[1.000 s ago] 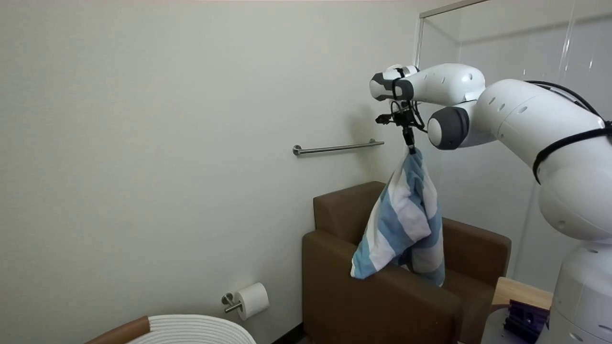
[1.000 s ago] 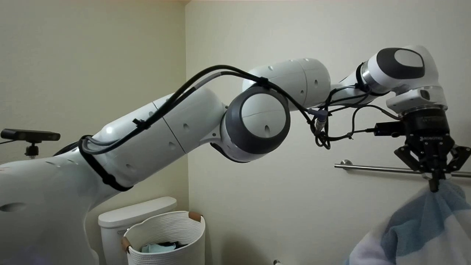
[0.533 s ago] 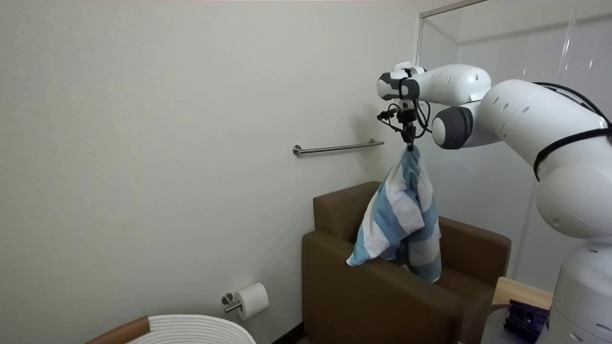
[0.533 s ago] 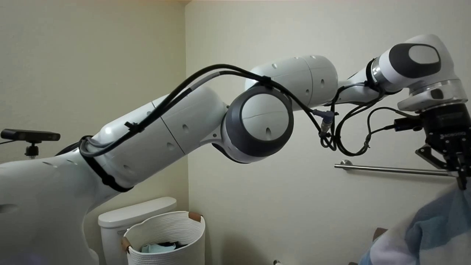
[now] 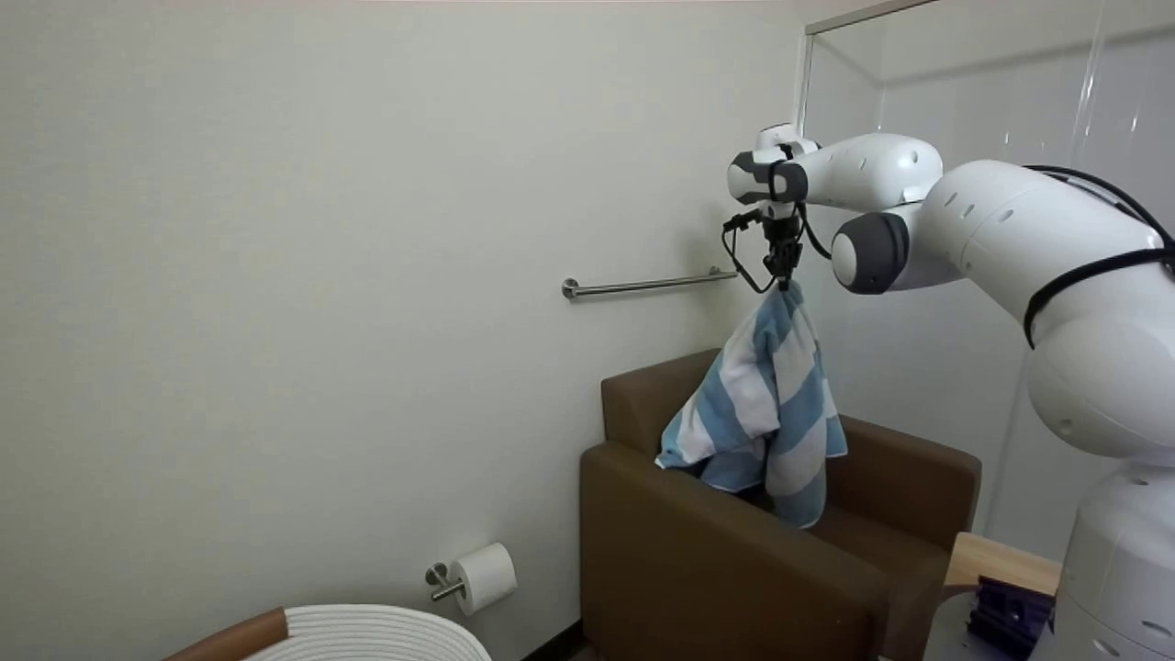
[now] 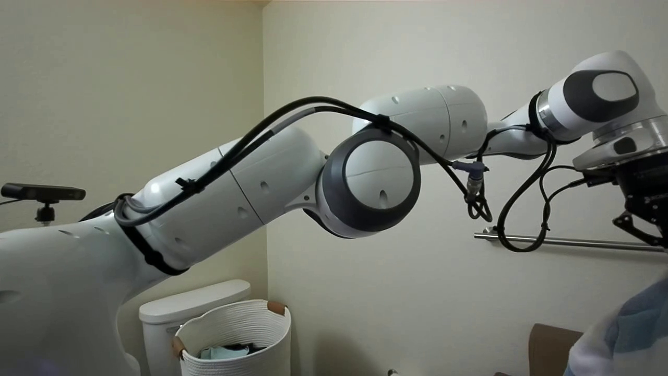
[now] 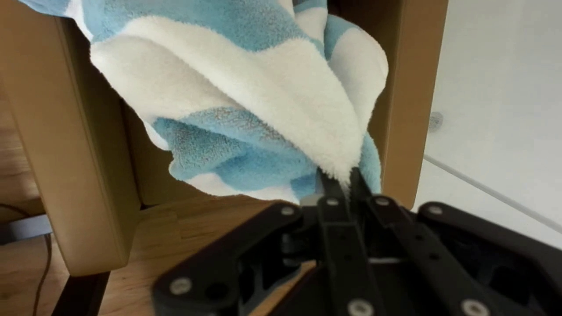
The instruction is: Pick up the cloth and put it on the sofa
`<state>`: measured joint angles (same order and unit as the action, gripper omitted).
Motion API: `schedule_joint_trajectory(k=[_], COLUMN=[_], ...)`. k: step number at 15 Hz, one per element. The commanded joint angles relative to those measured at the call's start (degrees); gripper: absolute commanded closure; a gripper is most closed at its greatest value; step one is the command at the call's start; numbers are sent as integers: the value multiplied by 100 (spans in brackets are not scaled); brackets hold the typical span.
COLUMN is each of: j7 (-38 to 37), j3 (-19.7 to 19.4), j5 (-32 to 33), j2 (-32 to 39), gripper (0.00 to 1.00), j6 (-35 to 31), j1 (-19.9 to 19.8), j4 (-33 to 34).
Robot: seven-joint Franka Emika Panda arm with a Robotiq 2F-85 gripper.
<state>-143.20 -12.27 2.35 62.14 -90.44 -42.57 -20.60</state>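
Note:
The cloth (image 5: 757, 395) has broad light-blue and white stripes and hangs in folds. My gripper (image 5: 783, 281) is shut on its top and holds it above the sofa (image 5: 725, 569), a boxy brown armchair. In the wrist view the fingertips (image 7: 341, 177) pinch a white fold of the cloth (image 7: 246, 74), which hangs between the sofa's two arms (image 7: 415, 101). Whether its lower end touches the seat I cannot tell. In an exterior view only part of the cloth (image 6: 636, 334), the sofa back (image 6: 553, 347) and part of the gripper show; the fingertips are out of frame.
A metal towel bar (image 5: 652, 285) is on the wall behind the gripper. A toilet-paper roll (image 5: 485, 578) hangs left of the sofa. A white basket (image 6: 235, 334) stands by the toilet (image 6: 195, 300). A shower wall (image 7: 496, 87) is beside the sofa. A wooden table (image 5: 1005, 562) is near the robot base.
My gripper has moved farther out and turned, still holding the cloth. The cloth has swung inward, and its lower corner has moved from outside the sofa's near arm to above it.

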Motion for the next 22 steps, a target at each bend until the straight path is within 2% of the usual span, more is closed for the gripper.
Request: schedule_joint_trajectory(k=[1,7,8,11,12,13,19,20,22], j7=[-499,-759,-595,-566,-566,-566,-566,-566,-538], j3=[-1,20,-378,-809,-1031,-1166,-1973,-2026,-1836], j5=[-24,-20,-420,-848,-1040,-1148,-1710,-1751,-1583], j2=[-70,-48,-44,-99,-126,-136,-200,-201,-178], gripper=[93,93,93,93,67,66,29,23,10], j6=[-257,-266,-265,-309,-312,-332,-445,-400,-86], j1=[-26,35,38,109,142,178,434,467,505], j4=[-74,-69,-44,-142,-201,-237,-382,-385,-261])
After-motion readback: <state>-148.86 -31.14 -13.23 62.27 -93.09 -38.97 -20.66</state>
